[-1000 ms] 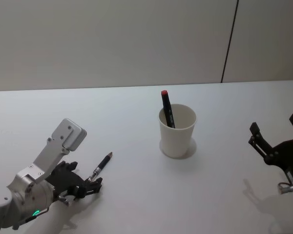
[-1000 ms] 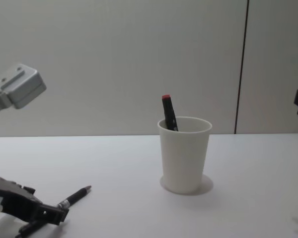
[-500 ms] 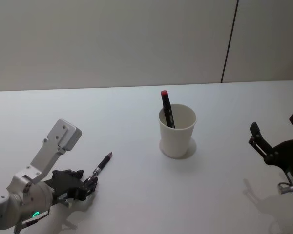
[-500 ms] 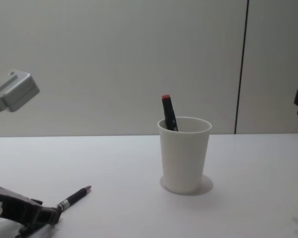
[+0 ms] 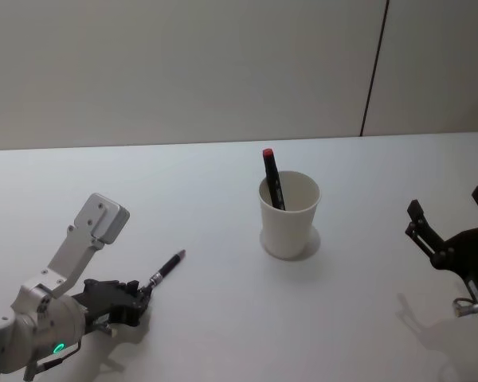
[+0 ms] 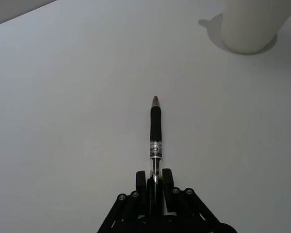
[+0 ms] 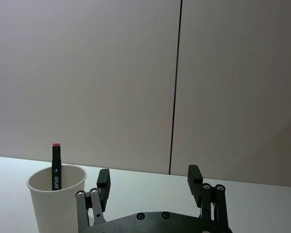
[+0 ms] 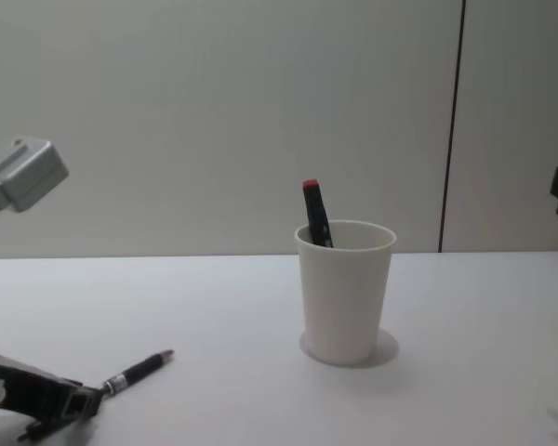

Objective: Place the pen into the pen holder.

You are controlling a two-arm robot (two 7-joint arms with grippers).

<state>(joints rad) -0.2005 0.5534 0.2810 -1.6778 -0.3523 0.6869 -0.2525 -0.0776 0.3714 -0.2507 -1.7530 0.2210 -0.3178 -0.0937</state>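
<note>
Pinches the pen (image 6: 155, 136) by its tail in the left gripper's (image 6: 155, 178) fingers on the tabletop (image 5: 223, 326), well apart from the cup (image 5: 289, 227). May swing or slip when lifted from so far back. Parks the right gripper (image 7: 149, 174), fingers spread.

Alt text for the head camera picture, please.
The left gripper, low on the left, is closed on the rear end of a black pen. A white paper cup at centre holds a red-capped marker; the right gripper hangs open at the right.
</note>
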